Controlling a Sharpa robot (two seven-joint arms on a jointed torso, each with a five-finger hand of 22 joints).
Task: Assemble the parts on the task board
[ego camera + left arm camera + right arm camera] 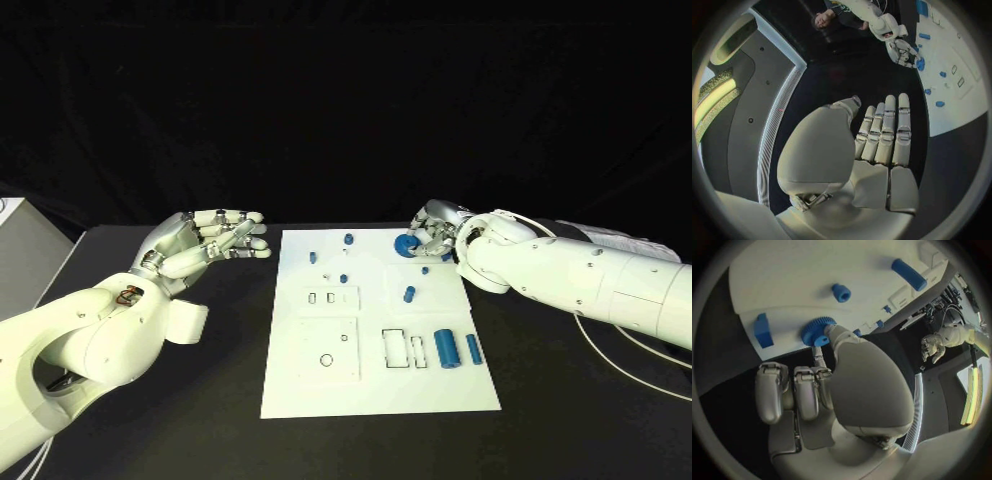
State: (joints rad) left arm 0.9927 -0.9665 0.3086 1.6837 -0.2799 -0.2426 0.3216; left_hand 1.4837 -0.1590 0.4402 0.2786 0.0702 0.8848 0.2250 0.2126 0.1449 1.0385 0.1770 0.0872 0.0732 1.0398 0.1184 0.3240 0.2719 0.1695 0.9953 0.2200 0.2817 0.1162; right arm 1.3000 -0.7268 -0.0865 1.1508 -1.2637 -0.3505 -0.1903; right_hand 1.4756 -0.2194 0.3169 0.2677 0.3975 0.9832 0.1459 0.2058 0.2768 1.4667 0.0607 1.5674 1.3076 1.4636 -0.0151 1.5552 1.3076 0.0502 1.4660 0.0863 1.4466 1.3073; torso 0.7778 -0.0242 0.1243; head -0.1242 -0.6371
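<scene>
Two hands in view. Right hand (pixel 437 232) sits at far right corner of task board (pixel 378 385), thumb and a finger pinching blue gear (pixel 817 331) at board's edge. Left hand (pixel 206 243) hovers over black table (pixel 216 420) just left of board, fingers apart, holding nothing. Other blue parts (pixel 460 349) lie on board nearer the robot.

Black table (pixel 173 400), black backdrop (pixel 346 100) behind. White box (pixel 26 225) at far left edge. Lit wall strips (pixel 717 100) alongside.
</scene>
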